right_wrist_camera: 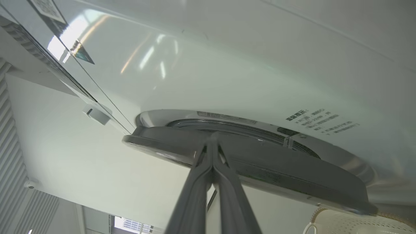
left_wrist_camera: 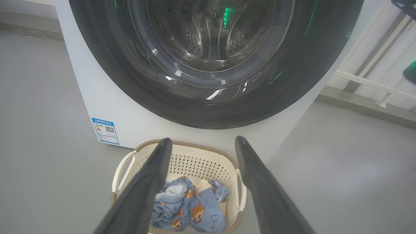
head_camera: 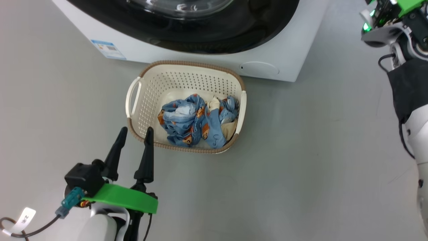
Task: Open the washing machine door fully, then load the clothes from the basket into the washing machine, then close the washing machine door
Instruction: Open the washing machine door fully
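Observation:
The washing machine [head_camera: 284, 50] stands at the top of the head view, its door [head_camera: 187, 33] a black rim around clear glass. The basket [head_camera: 187, 63] sits on the floor just in front, with the blue bear-print clothes [head_camera: 194, 120] piled in its right half. My left gripper [head_camera: 134, 132] hovers open and empty near the basket's near-left corner. In the left wrist view the left gripper [left_wrist_camera: 203, 140] frames the basket [left_wrist_camera: 195, 146] and clothes [left_wrist_camera: 188, 208] below the door [left_wrist_camera: 113, 65]. My right gripper [right_wrist_camera: 213, 143] is shut, tips against the door's [right_wrist_camera: 276, 169] rim edge.
A blue energy label [head_camera: 107, 49] and a round service flap [head_camera: 259, 68] mark the machine's lower front. My right arm [head_camera: 408, 87] reaches up along the right side. Grey floor [head_camera: 301, 167] spreads around the basket. A white railing [left_wrist_camera: 373, 84] stands right of the machine.

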`<state>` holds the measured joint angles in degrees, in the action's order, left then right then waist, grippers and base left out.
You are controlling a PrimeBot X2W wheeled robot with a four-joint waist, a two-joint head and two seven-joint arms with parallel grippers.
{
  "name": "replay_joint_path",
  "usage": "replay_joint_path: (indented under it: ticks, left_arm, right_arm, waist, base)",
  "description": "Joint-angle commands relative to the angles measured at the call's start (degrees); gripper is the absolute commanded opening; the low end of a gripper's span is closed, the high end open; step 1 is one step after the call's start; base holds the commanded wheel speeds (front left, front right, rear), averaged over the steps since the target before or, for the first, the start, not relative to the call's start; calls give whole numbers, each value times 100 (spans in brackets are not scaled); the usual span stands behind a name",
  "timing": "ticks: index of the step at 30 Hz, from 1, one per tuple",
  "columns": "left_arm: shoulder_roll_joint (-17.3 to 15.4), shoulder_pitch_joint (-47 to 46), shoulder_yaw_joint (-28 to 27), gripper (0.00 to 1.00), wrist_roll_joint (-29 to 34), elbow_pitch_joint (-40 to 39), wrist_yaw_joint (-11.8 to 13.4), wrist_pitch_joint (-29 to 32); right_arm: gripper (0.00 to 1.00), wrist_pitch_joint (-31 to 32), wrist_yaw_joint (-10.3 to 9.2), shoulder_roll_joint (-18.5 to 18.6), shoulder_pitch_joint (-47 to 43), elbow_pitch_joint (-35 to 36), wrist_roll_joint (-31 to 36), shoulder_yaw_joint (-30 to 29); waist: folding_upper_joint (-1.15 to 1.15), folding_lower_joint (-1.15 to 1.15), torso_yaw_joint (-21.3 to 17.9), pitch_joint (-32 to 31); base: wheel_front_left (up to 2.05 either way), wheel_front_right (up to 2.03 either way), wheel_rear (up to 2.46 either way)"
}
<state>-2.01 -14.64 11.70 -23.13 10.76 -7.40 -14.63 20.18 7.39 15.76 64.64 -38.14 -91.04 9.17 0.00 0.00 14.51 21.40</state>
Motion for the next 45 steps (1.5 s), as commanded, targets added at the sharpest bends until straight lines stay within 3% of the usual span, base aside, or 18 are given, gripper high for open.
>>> replay_joint_path:
  ticks: [1, 26, 45]
  left_arm:
    - [-88, -152, -163, 100, -59, -153, -9, -37]
    - [-87, -479, 235, 100, -290, -163, -9, -37]
    - [-87, -509, 301, 100, -399, -181, -9, -37]
  right_arm:
    - [0, 53, 10, -39, 191, 52, 95, 84]
    - [0, 907, 10, 65, 1206, -1013, 121, 285]
    - [0, 1251, 10, -43, 1107, -801, 241, 589]
  waist:
    - [0, 0, 79, 135]
    - [0, 0, 480, 619]
    - [0, 0, 537, 627]
  base:
    - [0, 0, 0]
    - [0, 0, 0]
    - [0, 0, 0]
